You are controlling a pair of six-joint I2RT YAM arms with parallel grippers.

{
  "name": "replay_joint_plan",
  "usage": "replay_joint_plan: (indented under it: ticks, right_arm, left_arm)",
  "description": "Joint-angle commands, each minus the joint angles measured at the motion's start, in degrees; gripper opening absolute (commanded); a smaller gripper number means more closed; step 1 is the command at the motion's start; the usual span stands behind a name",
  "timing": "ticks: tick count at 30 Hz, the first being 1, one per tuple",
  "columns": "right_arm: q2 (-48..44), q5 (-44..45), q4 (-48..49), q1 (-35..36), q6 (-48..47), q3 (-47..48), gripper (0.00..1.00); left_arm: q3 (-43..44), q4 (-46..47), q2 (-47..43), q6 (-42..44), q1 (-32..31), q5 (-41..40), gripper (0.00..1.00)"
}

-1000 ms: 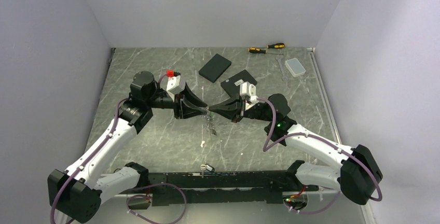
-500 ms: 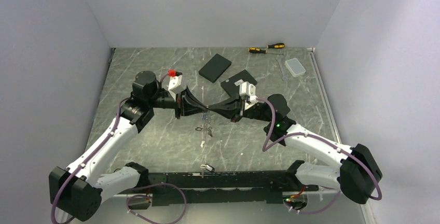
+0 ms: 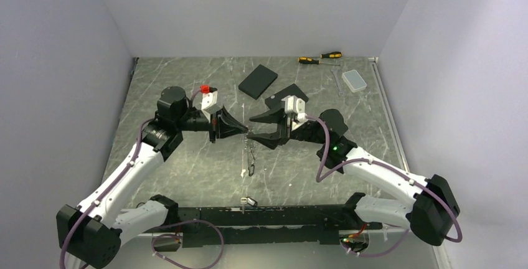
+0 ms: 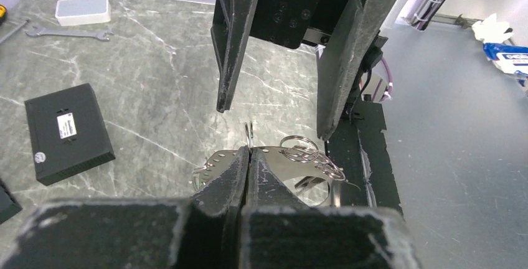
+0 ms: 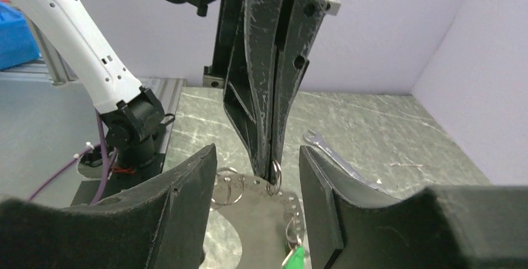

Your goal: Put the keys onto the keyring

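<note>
- Table (image 3: 205, 179) – grey marbled top. The overhead view alone shows both arms meeting at centre frame.
- Left gripper (image 3: 245, 133) – jaws pressed together on the top edge of the keyring (image 3: 251, 155). The right wrist view shows it from the front, pointing down at centre frame.
- Right gripper (image 3: 254, 129) – jaws spread wide, one on either side of the left gripper's tip and touching nothing. The left wrist view shows this gap from the other side.
- Black box (image 4: 67, 132) – flat on the table at left of the left wrist view.
- Keyring – a thin dangling line from overhead. The right wrist view shows it as a flat grey loop (image 5: 255, 210) with small split rings along its rim.
- Keys (image 3: 251, 166) – hang below the keyring. Only the right wrist view shows a green head (image 5: 292, 258), at lower centre.
</note>
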Motion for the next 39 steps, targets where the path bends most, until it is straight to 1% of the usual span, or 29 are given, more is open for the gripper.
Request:
replay_joint_plan:
  ticks: [1, 5, 9, 12, 13, 15, 16, 20, 21, 24, 29, 31, 34, 37, 39]
  right_arm:
    - [-2.7, 1.2, -4.7, 0.2, -4.2, 1.1, 0.55]
    - [-4.4, 1.7, -5.6, 0.1, -5.9, -0.6, 0.54]
    - [-4.7, 0.6, -8.2, 0.2, -8.1, -0.7, 0.53]
    - [-4.4, -0.9, -9.0, 0.2, -8.6, -0.4, 0.52]
    - [-4.2, -1.5, -9.5, 0.1, -8.9, -0.2, 0.52]
    - [-3.8, -2.8, -10.8, 0.2, -9.7, 0.2, 0.51]
    - [-3.6, -3.3, -11.5, 0.2, -10.1, 0.3, 0.51]
    - [-3.2, -5.8, -13.6, 0.2, -11.8, 0.6, 0.49]
    - [-3.1, -6.3, -14.2, 0.3, -12.4, 0.7, 0.48]
    - [-2.7, -5.8, -16.4, 0.7, -14.7, 1.2, 0.47]
    - [-2.1, -5.4, -16.9, 1.2, -16.0, 1.8, 0.47]
    - [-1.9, -5.5, -17.1, 1.3, -16.4, 2.2, 0.46]
    - [-1.8, -5.4, -17.2, 1.4, -16.6, 2.5, 0.46]
    - [-1.8, -5.3, -17.1, 1.4, -16.6, 2.9, 0.46]
    - [-1.8, -5.0, -17.1, 1.4, -16.6, 3.1, 0.46]
  left_arm:
    - [0.3, 0.8, -3.5, 3.7, 0.1, -1.6, 0.00]
    - [-4.2, 8.0, -6.6, 6.0, 0.1, -2.9, 0.00]
    - [-9.8, 15.1, -9.5, 11.2, 0.1, -3.6, 0.00]
    - [-13.4, 19.1, -11.4, 16.3, 0.1, -6.2, 0.00]
    - [-14.3, 19.7, -12.0, 19.2, 0.1, -6.5, 0.00]
    - [-16.0, 20.4, -13.3, 25.4, 0.1, -4.8, 0.00]
    - [-16.6, 20.2, -13.9, 28.8, 0.1, -3.7, 0.00]
    - [-16.7, 18.1, -14.6, 34.7, 0.1, -2.0, 0.00]
    - [-16.7, 17.0, -14.9, 37.6, 0.1, -1.1, 0.00]
    - [-17.3, 16.0, -16.0, 43.5, 0.1, 0.9, 0.00]
    - [-14.9, 5.6, -16.4, 54.2, -0.1, 1.2, 0.00]
    - [-14.7, 4.0, -16.5, 55.9, -0.4, 0.8, 0.00]
    - [-15.0, 3.8, -16.8, 56.1, -0.4, 0.3, 0.00]
    - [-15.0, 4.1, -16.4, 54.7, -0.4, -0.2, 0.00]
    - [-14.4, 5.0, -15.8, 50.7, -0.5, -1.2, 0.00]
